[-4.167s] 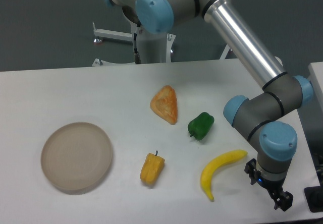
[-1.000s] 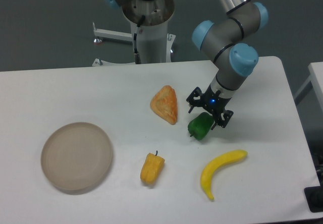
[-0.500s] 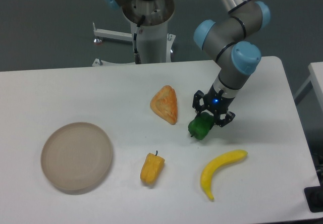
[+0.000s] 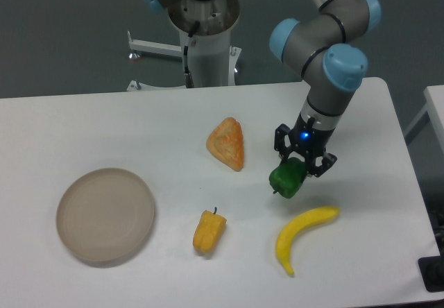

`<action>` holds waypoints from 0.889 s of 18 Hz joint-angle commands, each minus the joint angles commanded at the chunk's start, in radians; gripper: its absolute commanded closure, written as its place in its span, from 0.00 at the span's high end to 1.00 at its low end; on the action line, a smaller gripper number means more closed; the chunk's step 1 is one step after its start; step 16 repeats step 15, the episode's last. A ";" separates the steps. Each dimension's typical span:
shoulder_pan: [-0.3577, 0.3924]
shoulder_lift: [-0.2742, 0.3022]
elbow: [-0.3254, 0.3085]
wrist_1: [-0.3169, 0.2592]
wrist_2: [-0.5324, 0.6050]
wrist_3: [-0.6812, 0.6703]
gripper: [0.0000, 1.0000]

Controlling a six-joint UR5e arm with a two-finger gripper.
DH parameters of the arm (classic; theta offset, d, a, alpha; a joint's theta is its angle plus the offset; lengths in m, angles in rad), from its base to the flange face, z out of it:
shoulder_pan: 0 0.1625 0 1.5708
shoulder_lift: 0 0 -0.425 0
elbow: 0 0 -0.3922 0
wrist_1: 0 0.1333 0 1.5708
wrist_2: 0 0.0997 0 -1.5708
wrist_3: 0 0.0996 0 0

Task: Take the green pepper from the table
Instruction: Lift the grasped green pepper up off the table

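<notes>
The gripper [image 4: 303,164] is clamping the green pepper [image 4: 288,179] between its fingers, with the pepper hanging just below the fingertips, stem pointing down and to the left. Half a second ago the fingers were only straddling it where it lay; now the pepper is sitting a little to the right of and lower than its old spot in the picture, and it is moving with the wrist rather than lying still. That is suggesting the grasp has taken and the lift is beginning, though from this single view I cannot tell for sure whether the pepper is fully off the table [image 4: 104,127].

Just below the gripper and slightly right, the banana [image 4: 303,234] is lying near the pepper but not touching it. To the gripper's left, the orange wedge-shaped food [image 4: 227,143] is resting close by; further down and left, the yellow-orange pepper [image 4: 209,231] is sitting well apart. Far to the left, the round beige plate [image 4: 105,214] is lying flat.

The tabletop is showing plain white and matte. Behind it, the arm's pedestal [image 4: 206,51] is standing before a dark grey wall.
</notes>
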 joint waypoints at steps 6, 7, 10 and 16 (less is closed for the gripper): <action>-0.074 -0.010 0.070 -0.014 0.146 0.006 0.38; -0.078 -0.024 0.083 -0.014 0.146 0.006 0.38; -0.081 -0.040 0.117 -0.017 0.146 0.006 0.38; -0.086 -0.050 0.120 -0.014 0.146 0.005 0.38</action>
